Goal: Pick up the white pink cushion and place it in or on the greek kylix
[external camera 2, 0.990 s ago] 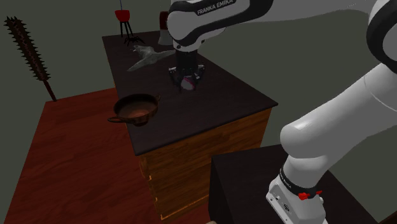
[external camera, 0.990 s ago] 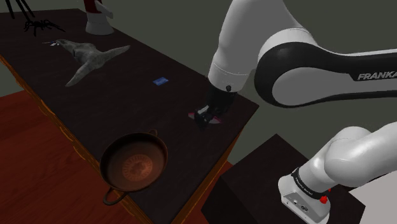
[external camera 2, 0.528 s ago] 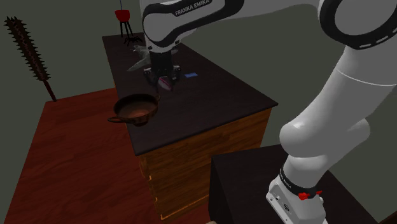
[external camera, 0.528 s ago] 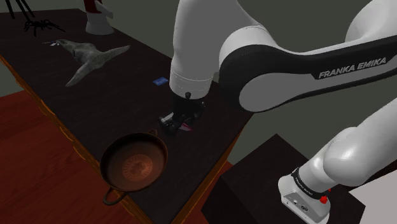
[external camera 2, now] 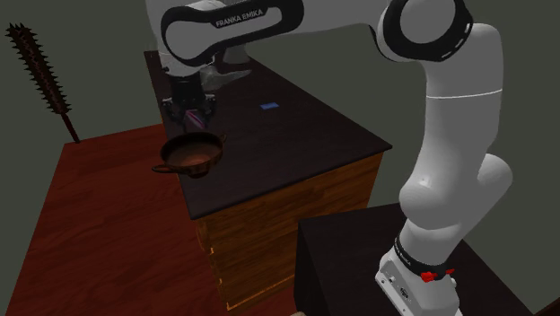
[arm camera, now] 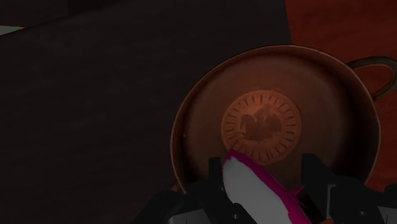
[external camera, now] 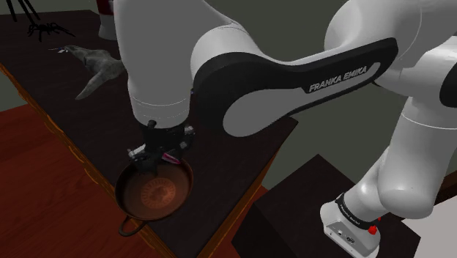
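**Cushion held above kylix rim**

Gripper (external camera: 157, 154) (external camera 2: 188, 112) (arm camera: 264, 186): fingers closed narrowly on the cushion (arm camera: 254, 191) (external camera: 173, 156). In the wrist view the cushion stands between the two black fingers, which clasp it on either side. It is white with a pink edge.

Cushion position: in the air, clear of the table (external camera: 227, 154) (external camera 2: 305, 126). In the shoulder view it hangs over the far rim of the kylix (external camera: 121, 192). In the wrist view it overlaps the bowl's near rim, just short of the round medallion (arm camera: 261, 124) at the centre.

Kylix (external camera 2: 190, 153) (arm camera: 318, 89): a shallow reddish-brown bowl with loop handles, upright at the table's near corner in the shoulder view, beside the red floor (external camera: 44, 198). Its inside is bare.

Other items: a grey bird figure (external camera: 94, 66) lies well apart, farther along the table. A small blue card (external camera 2: 268, 107) lies on the tabletop, at the second exterior view's right of the gripper. A spiked club (external camera 2: 40, 72) stands off the table.
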Controlling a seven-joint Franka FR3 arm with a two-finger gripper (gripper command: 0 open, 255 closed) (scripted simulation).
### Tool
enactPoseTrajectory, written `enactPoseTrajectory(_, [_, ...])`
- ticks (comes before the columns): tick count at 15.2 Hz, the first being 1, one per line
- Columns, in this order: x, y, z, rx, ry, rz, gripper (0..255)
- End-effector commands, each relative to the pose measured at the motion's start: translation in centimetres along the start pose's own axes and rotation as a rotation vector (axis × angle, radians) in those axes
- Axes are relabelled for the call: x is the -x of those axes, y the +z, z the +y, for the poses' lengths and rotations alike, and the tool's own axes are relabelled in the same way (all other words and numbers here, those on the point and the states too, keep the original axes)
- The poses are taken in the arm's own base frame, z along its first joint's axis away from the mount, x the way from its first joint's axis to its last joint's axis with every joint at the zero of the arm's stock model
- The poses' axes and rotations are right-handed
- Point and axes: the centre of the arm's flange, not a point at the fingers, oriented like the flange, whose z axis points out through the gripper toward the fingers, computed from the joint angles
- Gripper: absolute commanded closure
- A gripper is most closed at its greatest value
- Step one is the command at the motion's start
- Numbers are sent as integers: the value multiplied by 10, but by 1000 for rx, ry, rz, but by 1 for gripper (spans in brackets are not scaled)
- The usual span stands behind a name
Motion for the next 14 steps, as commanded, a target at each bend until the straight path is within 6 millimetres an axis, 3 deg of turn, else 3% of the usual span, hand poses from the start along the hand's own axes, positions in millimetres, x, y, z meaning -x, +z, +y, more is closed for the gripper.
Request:
enactPoseTrajectory(1, [-8,2,-27,2,2,1,255])
enactPoseTrajectory(12, [-5,62,-27,2,2,1,255])
enactPoseTrajectory(14, [-5,62,-27,2,2,1,255])
